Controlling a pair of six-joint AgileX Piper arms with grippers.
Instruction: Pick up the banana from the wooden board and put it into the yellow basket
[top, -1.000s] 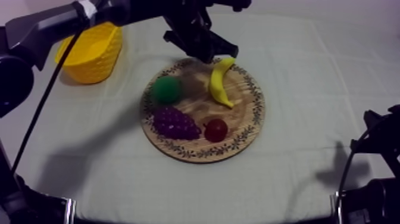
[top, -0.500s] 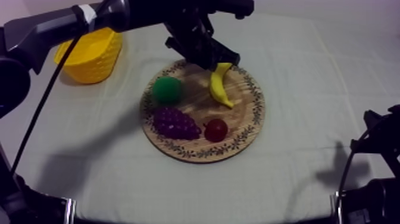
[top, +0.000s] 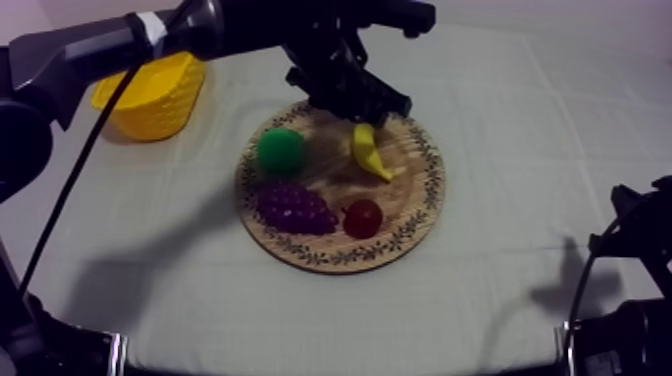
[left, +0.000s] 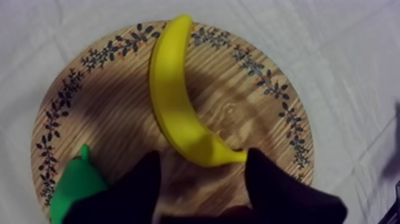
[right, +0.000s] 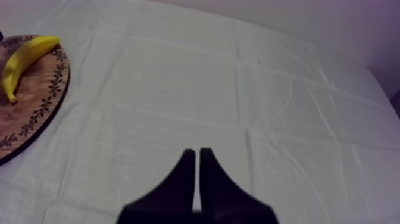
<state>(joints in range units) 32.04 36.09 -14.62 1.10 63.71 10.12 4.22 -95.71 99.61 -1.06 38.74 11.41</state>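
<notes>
The yellow banana (top: 368, 155) lies on the round wooden board (top: 410, 205), on its far right part. My left gripper (top: 368, 112) hangs over the banana's far end and hides it. In the left wrist view its two black fingers (left: 146, 179) stand apart, open, on either side of the banana's (left: 172, 101) near tip, which lies on the board (left: 256, 89). The yellow basket (top: 150, 90) stands at the far left. My right gripper (right: 196, 161) is shut on nothing, low over the cloth to the right of the board (right: 41, 101) and banana (right: 24, 56).
On the board also sit a green pear (top: 280, 150), a bunch of purple grapes (top: 295, 207) and a small red fruit (top: 362, 217). The pear (left: 74, 187) lies close beside my left finger. My right arm (top: 630, 240) rests at the right edge.
My left gripper has moved a little right and down onto the banana's far end and its fingers have spread from shut to open. The right arm has not moved.
</notes>
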